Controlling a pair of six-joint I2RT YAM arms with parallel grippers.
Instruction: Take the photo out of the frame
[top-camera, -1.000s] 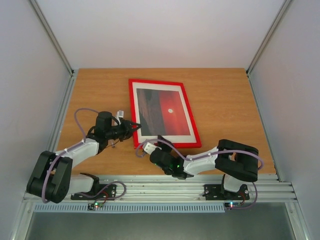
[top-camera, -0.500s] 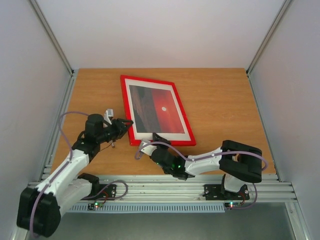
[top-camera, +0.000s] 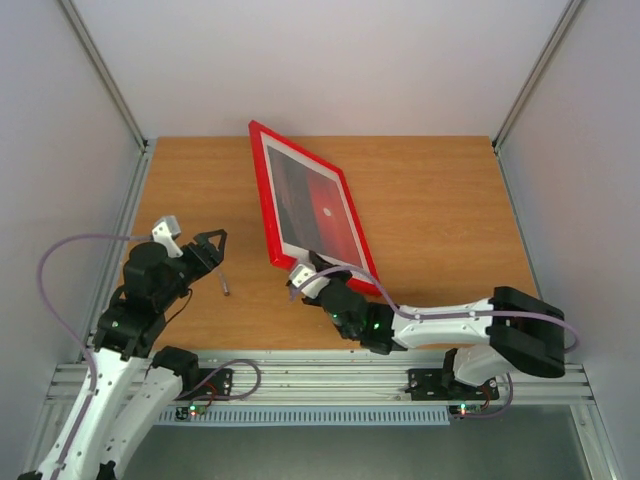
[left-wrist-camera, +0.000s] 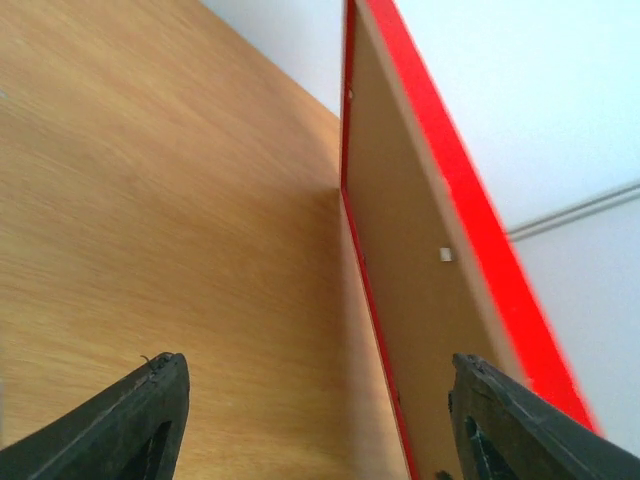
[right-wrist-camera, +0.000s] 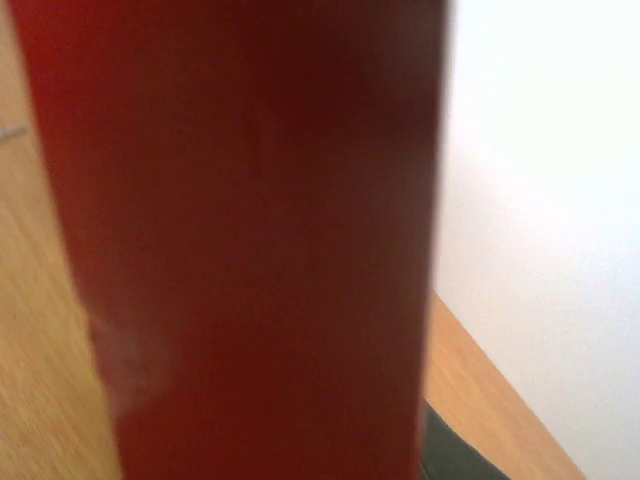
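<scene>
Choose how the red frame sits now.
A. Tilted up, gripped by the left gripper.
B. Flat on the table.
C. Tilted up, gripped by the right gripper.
C: the frame stands tilted, its brown back showing in the left wrist view, with the right gripper clamped on its near edge; the left gripper is open, apart from it.

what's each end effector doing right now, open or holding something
Left end effector: open, holding nothing.
Right end effector: closed on the red frame, near edge.

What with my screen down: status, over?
Left gripper open, clear. Right gripper shut on frame, tilted up. Photo inside. Nothing blocking.
</scene>
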